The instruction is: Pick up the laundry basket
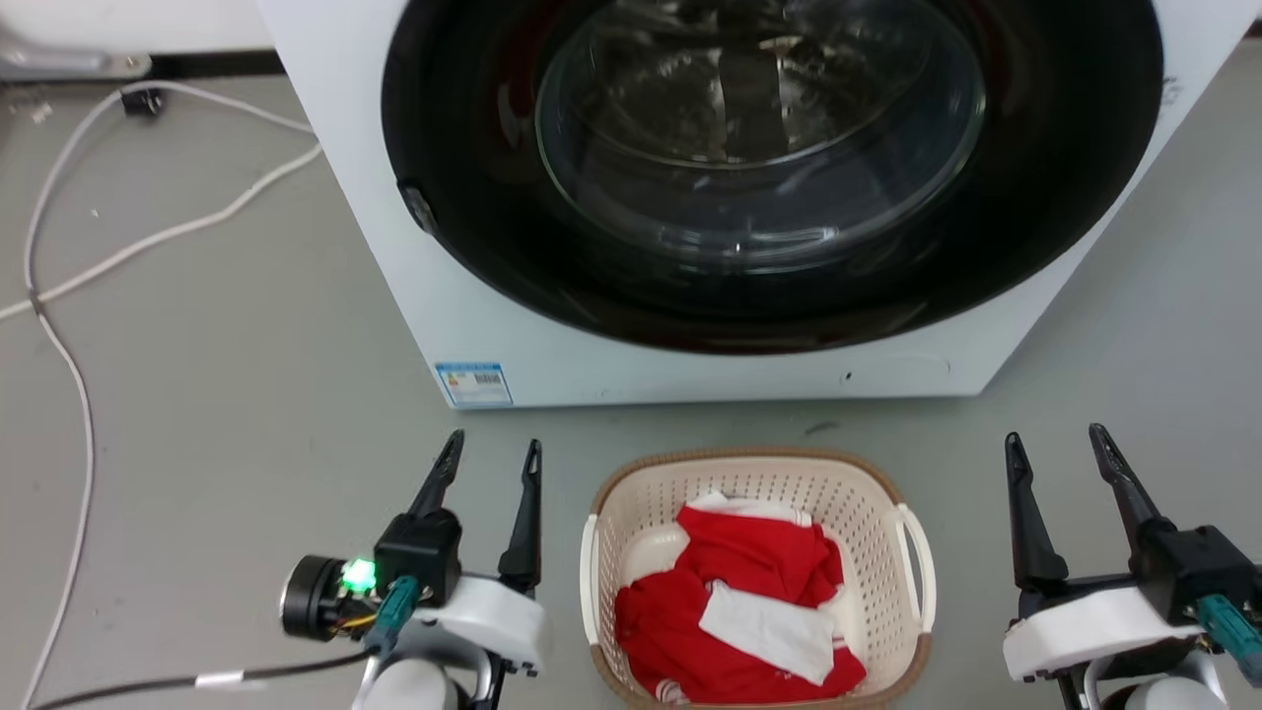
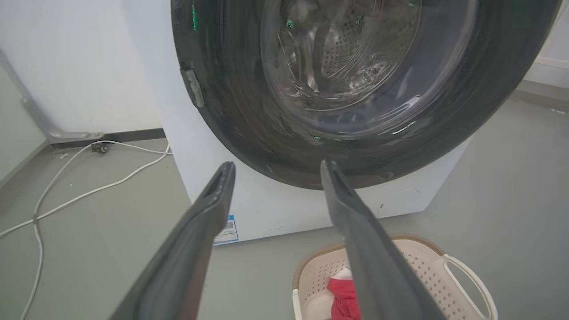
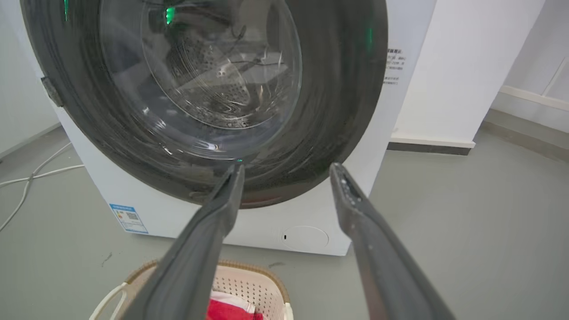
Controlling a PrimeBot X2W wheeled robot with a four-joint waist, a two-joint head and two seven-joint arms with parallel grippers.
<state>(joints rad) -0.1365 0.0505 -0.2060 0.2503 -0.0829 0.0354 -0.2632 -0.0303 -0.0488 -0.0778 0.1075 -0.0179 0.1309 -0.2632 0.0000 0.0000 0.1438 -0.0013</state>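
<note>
Risk first. The laundry basket is sitting on the floor, just in front of the lower front edge of the washer. It is lying between your 2 grippers and touching neither.

- If you are lifting by 1 white loop handle alone, the basket is likely tipping and the red and white clothing sliding out.
- The loops are looking thin, so a finger landing on the perforated wall instead is risking a slip or a snag.
- Swinging the basket forward while raising it is risking a knock against the washer.

Fingers. The left gripper is standing with its 2 fingers parted, gripping nothing and touching nothing, near the basket's left handle. The right gripper is likewise spread and empty, standing a little further off the right handle.
</note>
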